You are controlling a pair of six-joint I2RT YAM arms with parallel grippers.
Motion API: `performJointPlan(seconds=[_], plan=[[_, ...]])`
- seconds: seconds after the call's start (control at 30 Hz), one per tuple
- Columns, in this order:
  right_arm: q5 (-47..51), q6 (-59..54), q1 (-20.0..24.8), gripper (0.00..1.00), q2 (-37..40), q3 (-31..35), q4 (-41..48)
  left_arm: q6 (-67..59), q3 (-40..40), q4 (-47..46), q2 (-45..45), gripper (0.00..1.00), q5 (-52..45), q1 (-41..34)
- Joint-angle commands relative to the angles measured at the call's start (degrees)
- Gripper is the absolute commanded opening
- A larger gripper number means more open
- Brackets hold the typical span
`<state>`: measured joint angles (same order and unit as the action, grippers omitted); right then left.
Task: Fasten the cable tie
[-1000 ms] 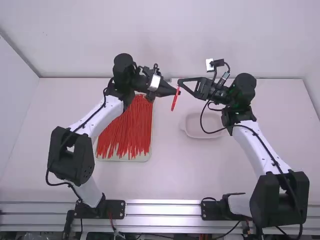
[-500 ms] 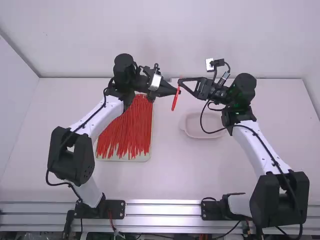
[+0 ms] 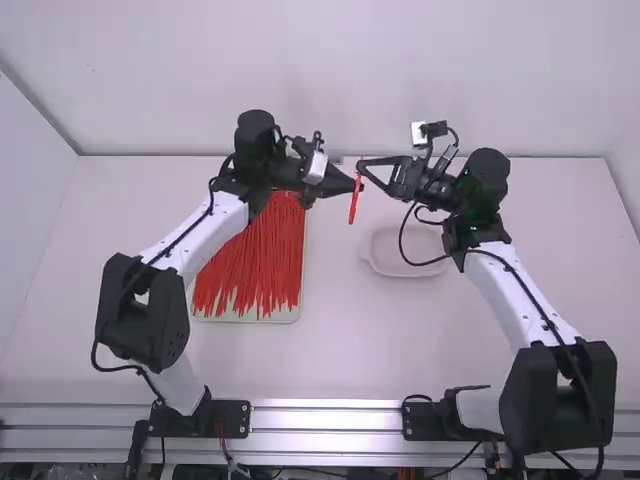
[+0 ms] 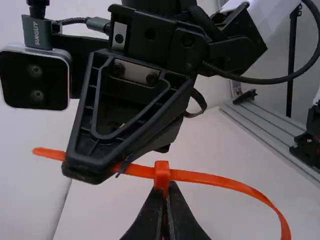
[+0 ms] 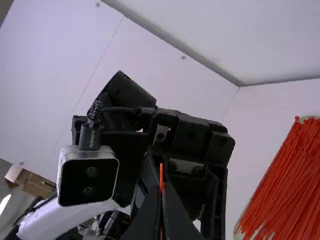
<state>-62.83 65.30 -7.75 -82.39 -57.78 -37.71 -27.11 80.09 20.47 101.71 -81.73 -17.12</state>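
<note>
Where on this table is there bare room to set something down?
Free: the table between the tray of ties and the dish, and the far-left corner. Crowded: above the back middle, where the left gripper and right gripper hold one cable tie.

Both arms reach to the far middle of the worktop (image 3: 100, 230). L gripper (image 3: 352, 183) comes in from the left and R gripper (image 3: 361, 166) from the right, tips nearly meeting, both raised off the surface. A red cable tie (image 3: 353, 203) sticks out toward the near edge from where the tips meet, roughly level, clear of the worktop. Under the L arm, a fanned pile of red ties (image 3: 258, 255) lies on a pale mat (image 3: 250, 318), narrow end far, spread end near. Right of the mat, w/ a gap between, sits a shallow white dish (image 3: 398, 268), below the R arm's forearm and cable. Arm bases at the near edge on a metal rail (image 3: 330, 415).
</note>
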Motion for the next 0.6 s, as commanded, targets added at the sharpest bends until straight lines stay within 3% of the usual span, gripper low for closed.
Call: performJointPlan(seconds=[0.0, 0.57], plan=[[1.57, 2.38, -0.11, 0.00, 0.31, -0.74, -1.07, -1.27, -1.18, -0.33, -1.20, 0.02, -0.31, -2.19], [3.98, 6.80, 2.60, 0.00, 0.31, -0.74, -5.75, -1.88, -3.67, -1.25, -1.20, 0.02, -1.79, -2.71]])
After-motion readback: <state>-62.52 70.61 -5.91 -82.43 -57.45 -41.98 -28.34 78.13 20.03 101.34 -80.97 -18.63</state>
